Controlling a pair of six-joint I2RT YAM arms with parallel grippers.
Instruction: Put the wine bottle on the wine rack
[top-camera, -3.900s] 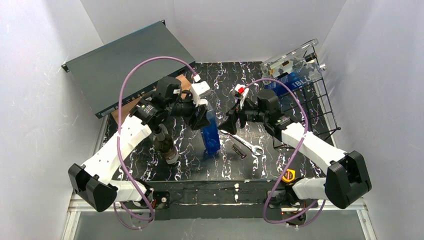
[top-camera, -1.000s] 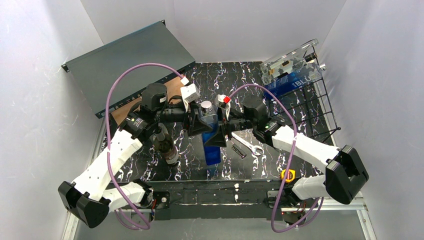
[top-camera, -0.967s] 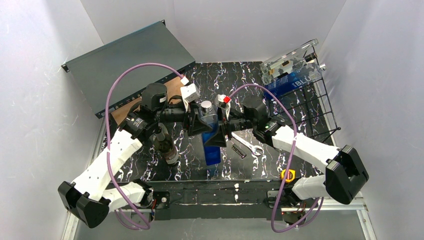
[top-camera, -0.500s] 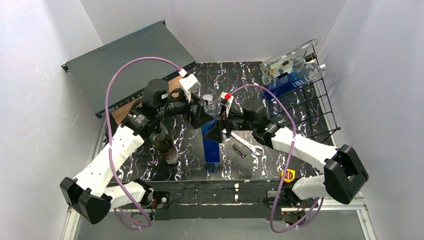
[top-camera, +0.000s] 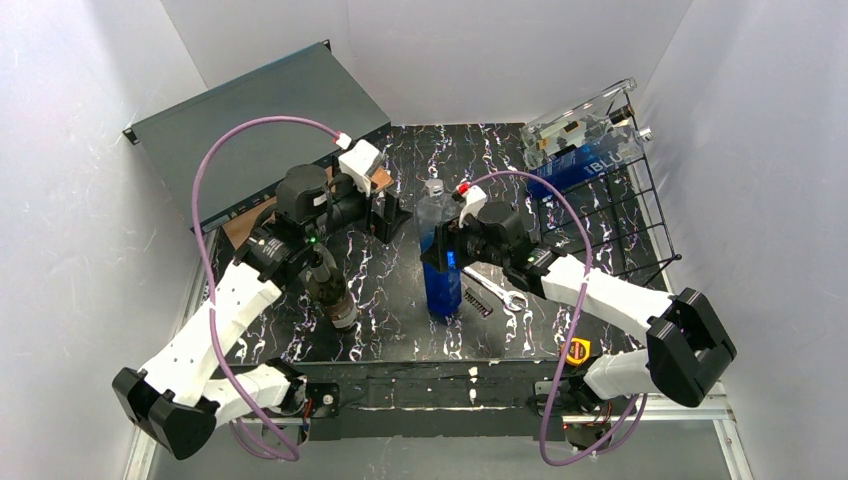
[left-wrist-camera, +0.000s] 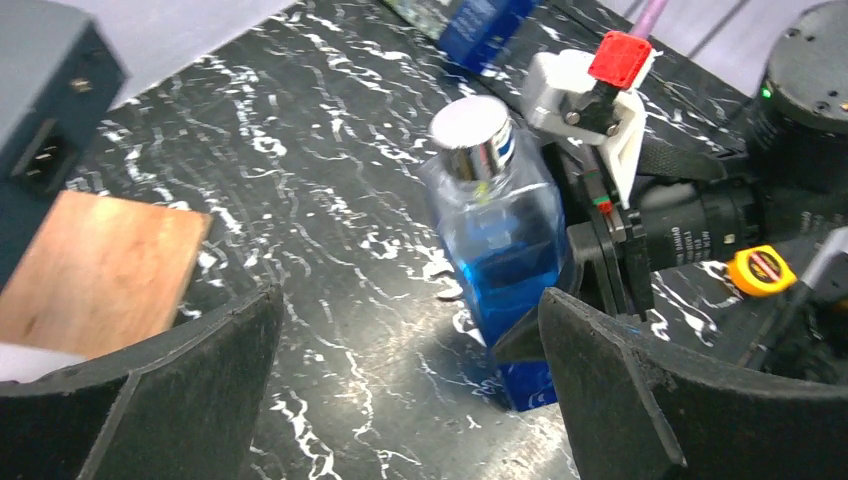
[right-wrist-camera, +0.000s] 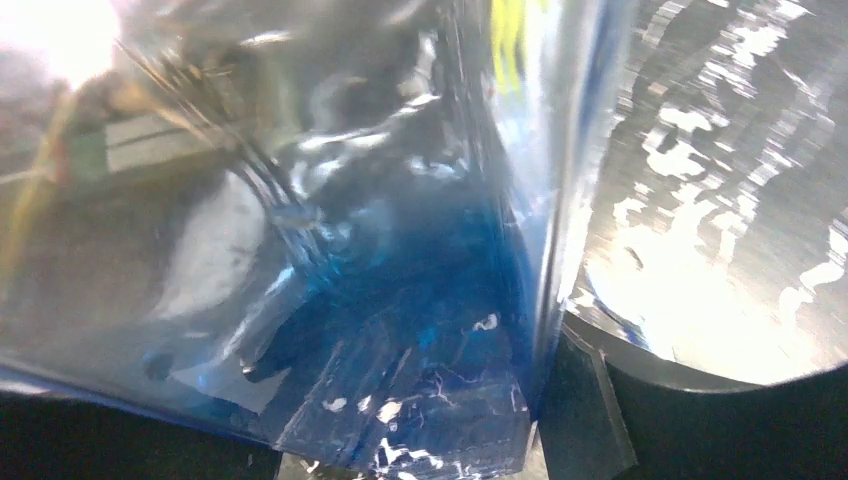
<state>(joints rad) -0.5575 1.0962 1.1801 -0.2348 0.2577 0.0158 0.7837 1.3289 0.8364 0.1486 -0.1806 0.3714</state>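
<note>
Top external: right end effector (top-camera: 440, 255) half-spread, gripping wine bottle (top-camera: 443, 292)

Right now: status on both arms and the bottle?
Left gripper: jaws open, clear of blue wine bottle. Right gripper: jaws clamped on it, upright. Wine rack right; wrench lies between.

Your right wrist camera sees the wine bottle (right-wrist-camera: 380, 250) as a blurred blue mass cut off at the top and left edges, with both fingers of the right gripper (top-camera: 443, 258) showing; from above, the left arm hides part of a dark bottle (top-camera: 330, 295) beneath it
</note>
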